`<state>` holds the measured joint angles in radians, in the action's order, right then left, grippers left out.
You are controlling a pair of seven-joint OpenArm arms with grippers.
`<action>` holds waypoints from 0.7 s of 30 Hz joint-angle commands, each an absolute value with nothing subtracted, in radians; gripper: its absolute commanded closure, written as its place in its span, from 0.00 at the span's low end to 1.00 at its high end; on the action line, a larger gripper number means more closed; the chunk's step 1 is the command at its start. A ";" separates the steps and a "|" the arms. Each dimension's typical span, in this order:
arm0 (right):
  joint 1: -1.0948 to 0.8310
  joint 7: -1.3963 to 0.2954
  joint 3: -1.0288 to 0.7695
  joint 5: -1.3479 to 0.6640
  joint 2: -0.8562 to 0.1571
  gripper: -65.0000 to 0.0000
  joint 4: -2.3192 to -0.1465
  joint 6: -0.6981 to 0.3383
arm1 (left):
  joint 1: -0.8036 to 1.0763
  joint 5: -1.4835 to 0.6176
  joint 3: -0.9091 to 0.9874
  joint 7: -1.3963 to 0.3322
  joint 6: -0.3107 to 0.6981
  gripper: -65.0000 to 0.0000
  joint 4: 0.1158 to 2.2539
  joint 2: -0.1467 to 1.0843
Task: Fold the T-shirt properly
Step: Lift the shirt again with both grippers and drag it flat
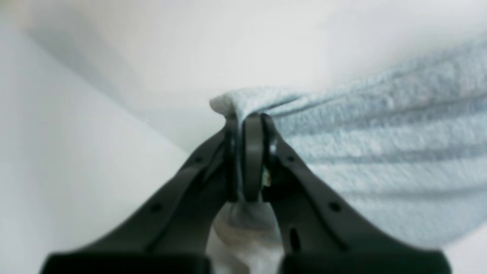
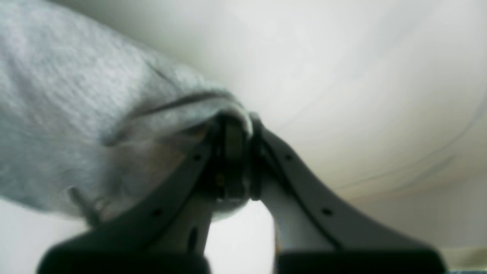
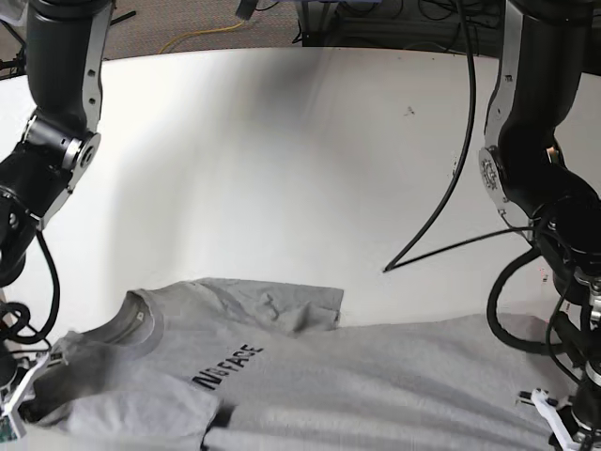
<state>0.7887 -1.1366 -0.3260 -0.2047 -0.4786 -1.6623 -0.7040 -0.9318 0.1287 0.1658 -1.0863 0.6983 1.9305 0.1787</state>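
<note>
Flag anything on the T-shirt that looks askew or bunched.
The T-shirt hangs unevenly: one sleeve is creased and folded over near the printed letters. The left hand and right hand each pinch a bunched edge. No damage shows.

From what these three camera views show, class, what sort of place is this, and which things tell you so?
Probably a robotics lab or test bench: two black robot arms, left and right, flank a plain white table, loose cables trail across it, and a grey T-shirt hangs from the grippers for practice.

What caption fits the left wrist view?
Left gripper shut on a bunched edge of the heather-grey cotton T-shirt.
</note>
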 commanded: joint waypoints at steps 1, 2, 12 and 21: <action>0.756 -1.125 -0.364 -0.194 -0.495 1.00 -1.709 -0.698 | -0.843 0.131 0.168 -1.004 0.698 1.00 1.940 0.216; 0.713 -1.125 -0.375 -0.194 -0.492 1.00 -1.728 -0.698 | -0.797 0.130 0.168 -0.986 0.698 1.00 1.940 0.231; 0.328 -1.125 -0.478 -0.196 -0.381 1.00 -1.868 -0.698 | -0.409 0.082 0.206 -0.929 0.698 1.00 2.012 0.242; 0.107 -1.125 -0.547 -0.196 -0.315 1.00 -1.911 -0.698 | -0.102 0.004 0.329 -0.926 0.698 1.00 2.014 0.182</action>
<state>0.0975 -1.1450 -0.5343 -0.1989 -0.2962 -1.8889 -0.7048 -0.1463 0.0147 0.3038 -0.9501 0.7048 1.9957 0.1841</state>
